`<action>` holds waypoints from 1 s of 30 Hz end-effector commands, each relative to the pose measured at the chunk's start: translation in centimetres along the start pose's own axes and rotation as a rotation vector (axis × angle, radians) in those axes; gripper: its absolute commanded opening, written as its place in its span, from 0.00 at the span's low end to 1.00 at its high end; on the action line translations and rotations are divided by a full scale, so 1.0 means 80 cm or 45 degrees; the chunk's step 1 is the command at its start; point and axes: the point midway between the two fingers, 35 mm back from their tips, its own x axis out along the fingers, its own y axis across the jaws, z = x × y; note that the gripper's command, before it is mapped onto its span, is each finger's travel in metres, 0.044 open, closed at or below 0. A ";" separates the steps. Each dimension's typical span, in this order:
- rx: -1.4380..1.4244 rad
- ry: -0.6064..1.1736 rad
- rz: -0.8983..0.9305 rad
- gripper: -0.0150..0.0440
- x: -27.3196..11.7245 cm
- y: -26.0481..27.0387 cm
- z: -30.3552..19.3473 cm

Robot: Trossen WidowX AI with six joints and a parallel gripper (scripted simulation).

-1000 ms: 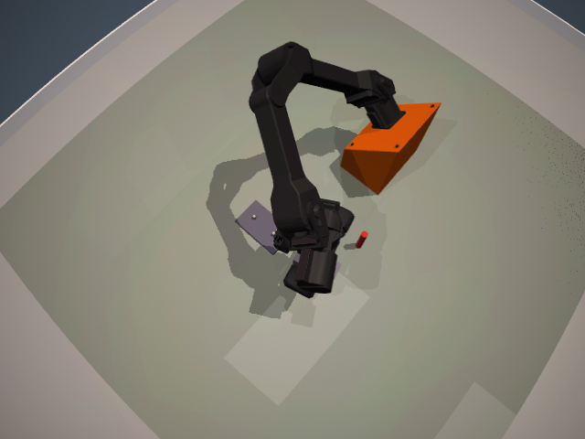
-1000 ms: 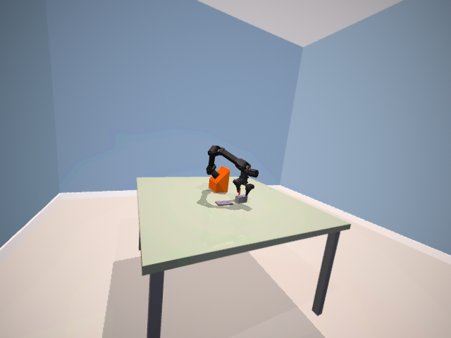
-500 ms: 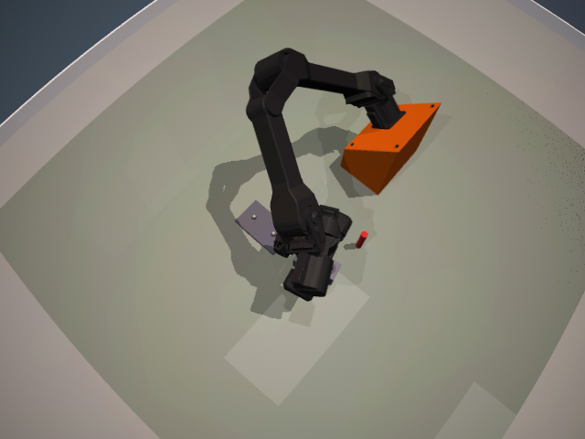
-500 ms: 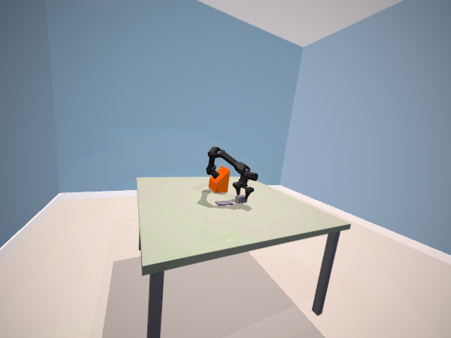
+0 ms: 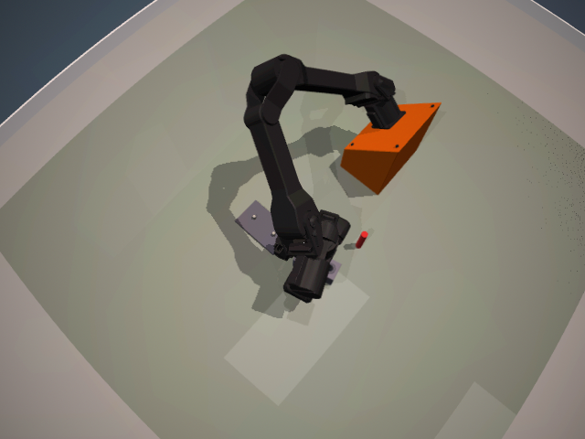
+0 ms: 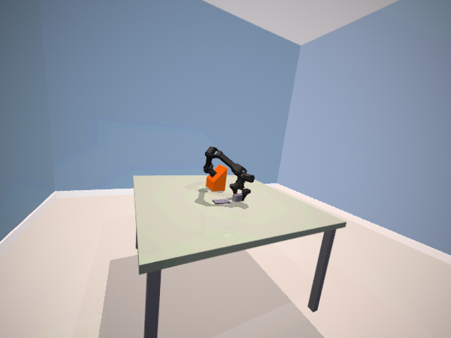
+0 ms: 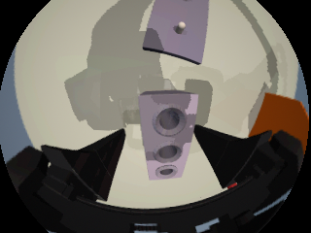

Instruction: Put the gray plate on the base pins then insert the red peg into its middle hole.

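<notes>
Top view: the arm point(image 5: 283, 160) is reaching over the tabletop point(image 5: 302, 349) point(image 6: 218, 225); the red peg point(image 5: 361, 239) is standing beside it, near the gray plate point(image 5: 335, 271), partly hidden. Exterior view: the jaws point(image 6: 240, 192) are pointing down around the plate point(image 6: 237, 197) point(image 7: 157, 138). Wrist view: the jaws are standing wide open, released — grasping nothing, the three-holed plate showing between the fingertips. The two-pin base point(image 5: 255, 225) point(image 6: 220, 201) point(image 7: 182, 41) is lying apart from it — both pins uncovered.
</notes>
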 end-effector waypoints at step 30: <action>-0.015 -0.008 -0.011 0.25 0.009 -0.003 -0.002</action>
